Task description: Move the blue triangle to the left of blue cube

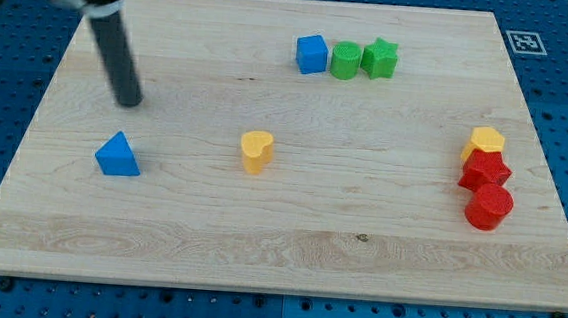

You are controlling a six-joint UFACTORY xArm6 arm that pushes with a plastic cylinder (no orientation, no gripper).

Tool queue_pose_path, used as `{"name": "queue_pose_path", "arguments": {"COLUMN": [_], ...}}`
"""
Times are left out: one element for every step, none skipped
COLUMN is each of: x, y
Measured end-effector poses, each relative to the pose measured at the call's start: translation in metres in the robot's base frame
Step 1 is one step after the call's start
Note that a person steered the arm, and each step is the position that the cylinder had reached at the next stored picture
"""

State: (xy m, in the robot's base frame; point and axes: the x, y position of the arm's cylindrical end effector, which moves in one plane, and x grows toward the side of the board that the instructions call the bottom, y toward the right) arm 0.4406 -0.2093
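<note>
— What do we have around us on the wooden board (288,250)?

— Near the view's top sits the blue cube (311,54), with a green cylinder (345,60) touching its right side and a green star-shaped block (379,58) touching that in turn, a tight row of three. A yellow heart-shaped block (257,150) stands alone near the middle. At the view's right we see a yellow hexagonal block (486,142), a red star-shaped block (485,171) and a red cylinder (489,206), stacked closely in a column.

— And the blue triangle (117,154)?

— At the view's left, well apart from the cube, below and far to its left. Between the two, only bare wood shows (the yellow heart lies below that line).

— How do we stand?

— Our rod slants down from the view's top left corner. My tip (129,101) rests just above the triangle, near it but not touching. We carry no claw at all, so nothing is clenched or grasped.
</note>
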Motion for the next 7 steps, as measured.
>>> {"name": "queue_pose_path", "arguments": {"x": [0.073,0.115,0.108,0.069,0.081,0.120,0.129], "y": [-0.008,0.036,0.099,0.082,0.070,0.072,0.034]}}
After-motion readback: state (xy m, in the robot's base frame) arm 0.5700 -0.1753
